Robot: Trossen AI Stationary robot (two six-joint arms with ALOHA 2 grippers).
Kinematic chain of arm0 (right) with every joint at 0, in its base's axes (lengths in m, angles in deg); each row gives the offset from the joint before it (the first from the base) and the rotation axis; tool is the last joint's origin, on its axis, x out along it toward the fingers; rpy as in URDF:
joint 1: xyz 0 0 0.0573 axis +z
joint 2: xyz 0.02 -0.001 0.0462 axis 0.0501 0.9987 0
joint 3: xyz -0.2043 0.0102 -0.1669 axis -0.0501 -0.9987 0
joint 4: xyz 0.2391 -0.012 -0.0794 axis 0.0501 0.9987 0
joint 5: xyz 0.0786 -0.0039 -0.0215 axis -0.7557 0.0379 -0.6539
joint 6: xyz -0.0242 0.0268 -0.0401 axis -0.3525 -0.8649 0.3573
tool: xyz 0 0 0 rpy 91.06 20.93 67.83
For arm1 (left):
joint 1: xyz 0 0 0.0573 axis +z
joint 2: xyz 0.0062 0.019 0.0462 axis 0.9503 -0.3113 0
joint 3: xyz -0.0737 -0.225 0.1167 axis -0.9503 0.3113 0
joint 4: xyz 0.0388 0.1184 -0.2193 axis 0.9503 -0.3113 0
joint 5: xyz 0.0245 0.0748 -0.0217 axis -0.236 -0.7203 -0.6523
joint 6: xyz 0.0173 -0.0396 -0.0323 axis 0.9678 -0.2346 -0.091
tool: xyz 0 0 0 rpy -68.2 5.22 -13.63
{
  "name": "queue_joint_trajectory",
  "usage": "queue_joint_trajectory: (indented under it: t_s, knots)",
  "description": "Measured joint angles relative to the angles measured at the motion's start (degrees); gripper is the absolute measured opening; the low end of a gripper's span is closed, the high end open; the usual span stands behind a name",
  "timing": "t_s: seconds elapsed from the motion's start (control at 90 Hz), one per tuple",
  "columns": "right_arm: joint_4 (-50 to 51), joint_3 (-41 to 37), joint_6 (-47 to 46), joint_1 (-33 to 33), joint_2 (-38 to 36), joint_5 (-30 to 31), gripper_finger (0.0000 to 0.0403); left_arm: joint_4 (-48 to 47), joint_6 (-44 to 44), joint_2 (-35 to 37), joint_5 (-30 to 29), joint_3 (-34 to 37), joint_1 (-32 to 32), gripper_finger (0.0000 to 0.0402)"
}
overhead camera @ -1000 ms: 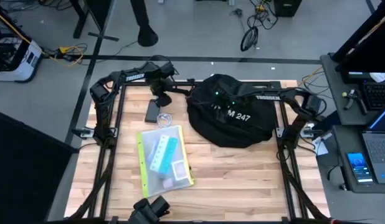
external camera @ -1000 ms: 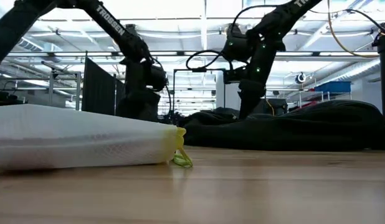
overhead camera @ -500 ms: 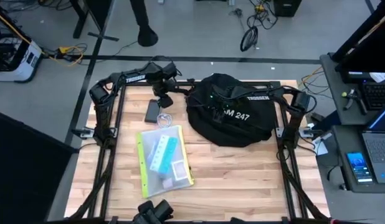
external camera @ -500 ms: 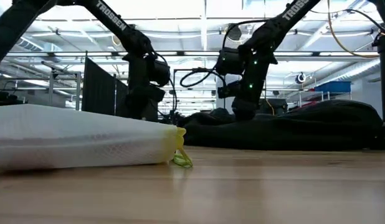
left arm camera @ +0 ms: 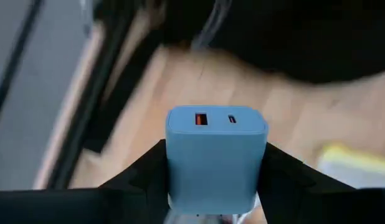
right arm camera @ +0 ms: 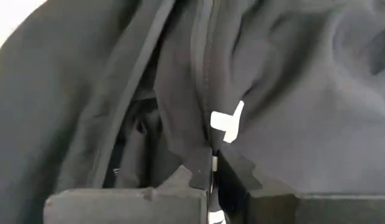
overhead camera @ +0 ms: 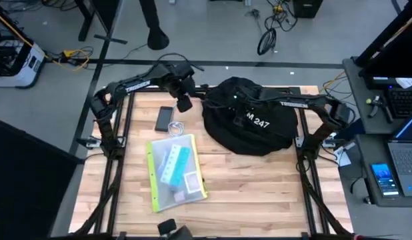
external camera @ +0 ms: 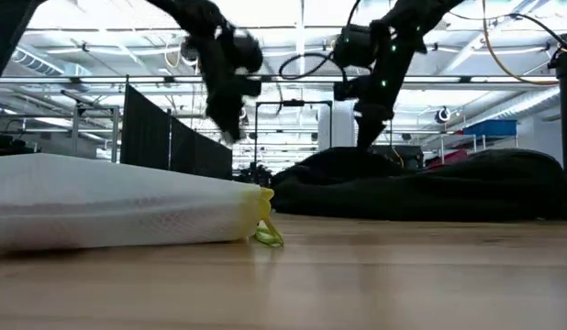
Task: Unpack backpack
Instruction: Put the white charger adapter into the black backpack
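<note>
The black backpack (overhead camera: 253, 127) with white lettering lies at the table's far right. My right gripper (overhead camera: 224, 100) is shut on the fabric at its far left side, beside a zipper. My left gripper (overhead camera: 184, 101) hangs above the table just left of the backpack, shut on a light blue charger block (left arm camera: 216, 155) with two ports facing away. A dark flat device (overhead camera: 165, 119) and a white cable (overhead camera: 177, 127) lie on the table below it. A clear pouch (overhead camera: 175, 171) with a yellow edge lies nearer the front. My left gripper pinches the charger block's two opposite sides (left arm camera: 174, 168) between its two fingers (left arm camera: 146, 174), the port face pointing away from the wrist. The block is lifted clear of the table. My right gripper pinches a fold of the backpack's black fabric (right arm camera: 202, 155) beside the zipper, close to a small white tag (right arm camera: 227, 121). It comes from above and has the fabric drawn up a little, while the backpack's body rests on the table.
Black frame rails (overhead camera: 119, 127) run along the table's left and right sides. In the low view the pouch (external camera: 118, 211) fills the near left. Bare wood (overhead camera: 259, 193) lies in front of the backpack.
My left gripper has risen well above the table and shifted a little toward the backpack and the far edge. My right gripper dipped onto the backpack, then rose again, pulling the fabric at the backpack's far left side up with it.
</note>
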Motion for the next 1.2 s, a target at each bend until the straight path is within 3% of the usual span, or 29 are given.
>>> queue_joint_trajectory:
  t_s: [0.2, 0.3, 0.544, 1.022, 1.2]
  knots:
    - [0.0, 2.47, 0.42, -0.94, -0.43, -0.48, 0.0, 10.2, -4.51, 0.76, 12.16, -2.36, -4.92, 0.0164]
    - [0.1, 2.93, 1.27, -1.49, -0.43, -0.5, 0.0, 15.93, -5.51, 0.06, 15.0, -2.49, -7.87, 0.0164]
    - [0.2, 3.34, 3.2, -2.05, -0.48, -0.49, 0.0, 25.3, -7.13, -3.03, 16.27, -1.19, -12.48, 0.0164]
    - [4.71, 3.06, 1.34, -1.79, -4.72, -5.68, 0.0, 54.66, -6.62, -18.25, 16.49, -0.26, -14.65, 0.0164]
    - [7.66, 3.04, 1.65, -1.83, -4.7, -6.54, 0.0, 57.19, -4.73, -20.29, 14.39, -0.15, -15.86, 0.0245]
